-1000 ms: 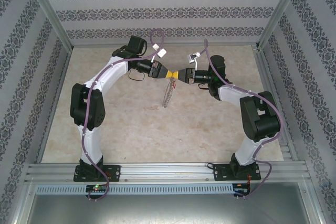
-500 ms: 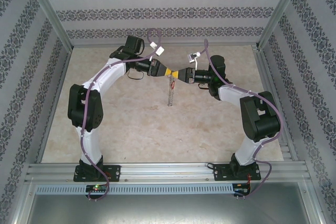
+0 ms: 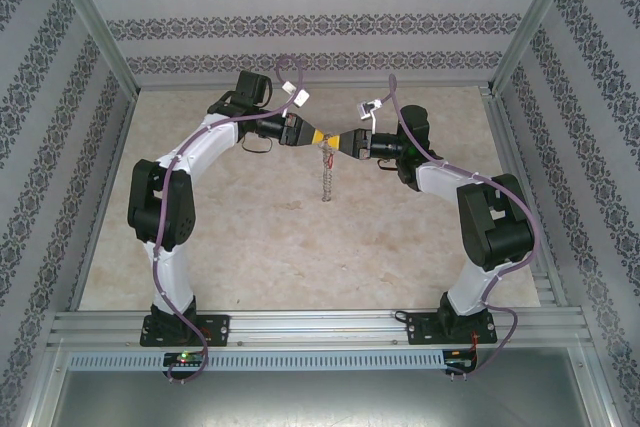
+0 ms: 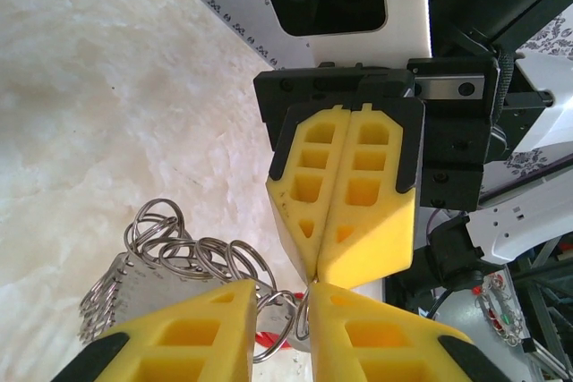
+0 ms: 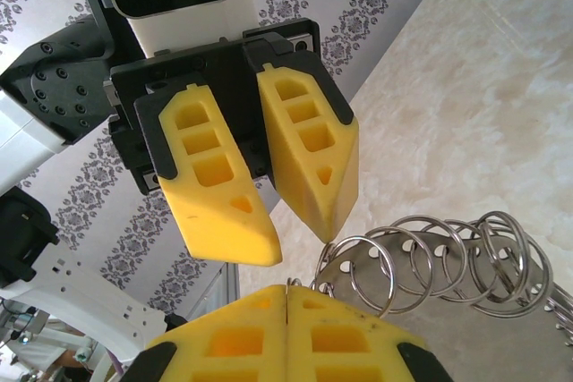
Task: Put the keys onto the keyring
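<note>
Moved: keyring (image 3: 324, 179) has swung from a slant toward the left arm to hanging plumb; the left arm has eased outward a touch.
Counter (image 3: 300, 277): lies under the ring's low end; whether they touch isn't readable.
Keyring axis: vertical, square to the line between the two tools; its top sits right where the tips meet.
Key (image 4: 269, 339): red head under the right tool's tip, just beside the wire loop; blade hidden.
Left tool (image 5: 300, 241): fingers slightly apart, a loop of ring wire running through the gap; can't tell if it clamps the wire.
Right tool (image 4: 313, 276): fingers pressed together, tips against the ring wire; a pinch on it isn't confirmable.
Hinge: key lies on the right-tool side, so that arm is nearer. My read is that threading depends on lining the key up with the wire at the tips.
</note>
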Tool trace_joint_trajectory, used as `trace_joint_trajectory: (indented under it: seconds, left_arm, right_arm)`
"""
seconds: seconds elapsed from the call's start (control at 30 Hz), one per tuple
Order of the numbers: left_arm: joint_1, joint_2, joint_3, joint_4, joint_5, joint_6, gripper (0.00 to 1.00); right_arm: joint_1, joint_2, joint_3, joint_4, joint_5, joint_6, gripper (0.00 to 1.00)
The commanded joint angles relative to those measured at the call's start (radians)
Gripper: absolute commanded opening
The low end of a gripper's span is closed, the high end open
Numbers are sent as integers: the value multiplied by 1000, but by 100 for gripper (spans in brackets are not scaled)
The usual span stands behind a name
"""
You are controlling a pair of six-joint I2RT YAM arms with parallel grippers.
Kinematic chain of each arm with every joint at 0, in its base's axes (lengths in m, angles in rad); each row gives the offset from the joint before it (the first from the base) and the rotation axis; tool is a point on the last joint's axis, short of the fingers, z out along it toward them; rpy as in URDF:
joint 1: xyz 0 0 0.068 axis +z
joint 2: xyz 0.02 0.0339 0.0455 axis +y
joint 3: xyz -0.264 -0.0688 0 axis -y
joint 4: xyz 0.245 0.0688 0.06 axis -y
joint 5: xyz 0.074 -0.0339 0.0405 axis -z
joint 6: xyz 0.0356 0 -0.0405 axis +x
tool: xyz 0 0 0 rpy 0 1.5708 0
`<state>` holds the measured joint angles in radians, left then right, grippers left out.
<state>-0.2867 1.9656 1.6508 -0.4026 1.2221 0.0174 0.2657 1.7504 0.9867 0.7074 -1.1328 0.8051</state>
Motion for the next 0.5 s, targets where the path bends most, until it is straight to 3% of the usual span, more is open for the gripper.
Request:
trace_joint_trajectory:
  seconds: [0.0, 0.47]
  left_arm:
    - [-3, -35, -14, 44, 31, -9, 23]
    - [-22, -64, -46, 93, 11, -31, 23]
  right_arm:
    - [5, -13, 16, 66, -5, -12, 0]
    - [5, -2, 23, 69, -1, -8, 0]
